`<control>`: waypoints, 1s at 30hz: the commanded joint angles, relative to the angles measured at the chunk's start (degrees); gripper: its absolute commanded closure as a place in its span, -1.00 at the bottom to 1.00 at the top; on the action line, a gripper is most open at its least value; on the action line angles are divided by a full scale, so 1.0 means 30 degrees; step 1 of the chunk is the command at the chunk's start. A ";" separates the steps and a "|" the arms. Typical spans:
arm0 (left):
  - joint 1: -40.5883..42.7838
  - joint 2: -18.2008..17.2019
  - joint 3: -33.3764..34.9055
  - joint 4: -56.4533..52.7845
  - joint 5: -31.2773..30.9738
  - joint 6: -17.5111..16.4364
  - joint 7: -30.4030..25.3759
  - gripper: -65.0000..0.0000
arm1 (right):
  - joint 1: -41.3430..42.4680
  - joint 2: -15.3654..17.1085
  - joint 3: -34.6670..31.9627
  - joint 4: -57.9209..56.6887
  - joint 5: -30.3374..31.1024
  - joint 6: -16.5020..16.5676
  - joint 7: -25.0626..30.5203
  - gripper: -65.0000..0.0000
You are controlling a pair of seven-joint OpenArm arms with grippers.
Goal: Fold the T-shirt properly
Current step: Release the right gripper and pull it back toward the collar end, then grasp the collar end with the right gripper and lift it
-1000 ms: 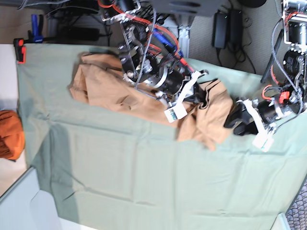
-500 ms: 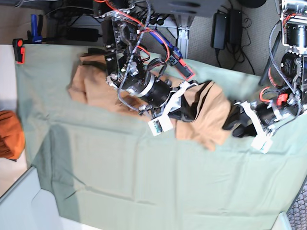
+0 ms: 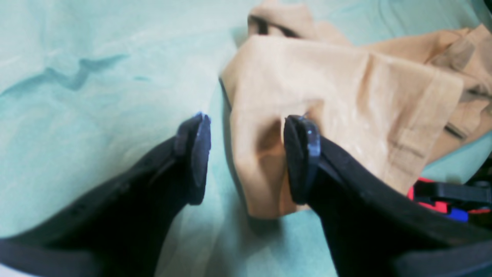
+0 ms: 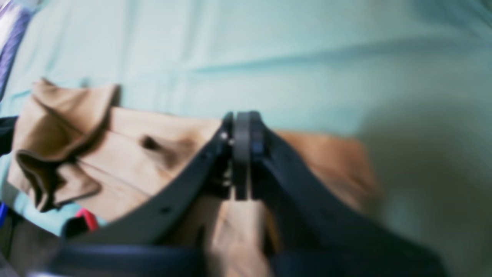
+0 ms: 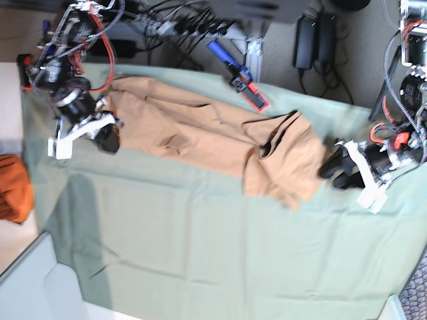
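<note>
"What do we see on the desk?"

"We see a pale green sheet (image 5: 200, 247) spread on it, with some creases. The T-shirt (image 5: 207, 137) lies on the sheet in a long, rumpled strip, near the back edge. One end is bunched up and folded over, by our left end effector (image 3: 247, 157)."

"And around the desk?"

"Behind it we see black boxes (image 5: 315, 43) with thin cords, and a metal post (image 5: 255, 57). A red and blue thing (image 5: 252, 93) sits at the back edge, near the shirt. Over on the left of the base view there's an orange cloth (image 5: 15, 189), past the edge of the sheet, and a white panel (image 5: 40, 280) in the near corner."

"How are our end effectors?"

"The left one is open — its fingers are spread, with one over the green sheet and the other in front of the bunched end. It grips nothing. Our right end effector (image 4: 239, 121) is closed, with its tips together, up by the other end of the shirt. We can't see any cloth in it."

"Where is there room to move?"

"On the near side of the shirt — a big open bit of green runs to the front edge. At the back, we have only a thin strip of sheet."
</note>
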 commanded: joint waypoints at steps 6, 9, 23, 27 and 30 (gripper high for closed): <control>-0.0299 -0.0262 -0.0095 0.0321 -0.0408 -0.0172 -0.0197 -0.05 | -0.3126 0.1734 0.1370 0.0262 0.0488 0.1989 0.0459 -0.28; -0.0299 -0.0262 -0.0095 0.0321 -0.0408 -0.0172 -0.0197 -0.05 | -0.3985 0.1829 0.1370 -0.0248 0.0663 0.1996 0.0539 -0.28; -0.0291 -0.0262 -0.0095 0.0321 -0.0408 -0.0172 -0.0109 -0.05 | -0.3002 0.1049 -0.0211 -0.3147 0.2463 0.2047 0.0029 -0.28; -0.0284 -0.0262 -0.0095 0.0321 -0.0408 -0.0172 -0.0051 -0.05 | -0.3016 0.0503 -0.0372 -0.2586 0.2463 0.2047 -0.0073 -0.28; -0.0248 -0.0262 -0.0095 0.0321 -0.0415 -0.0172 -0.0051 -0.05 | -0.3009 0.0466 -0.0408 -0.2448 0.2543 0.2062 -0.0080 -0.28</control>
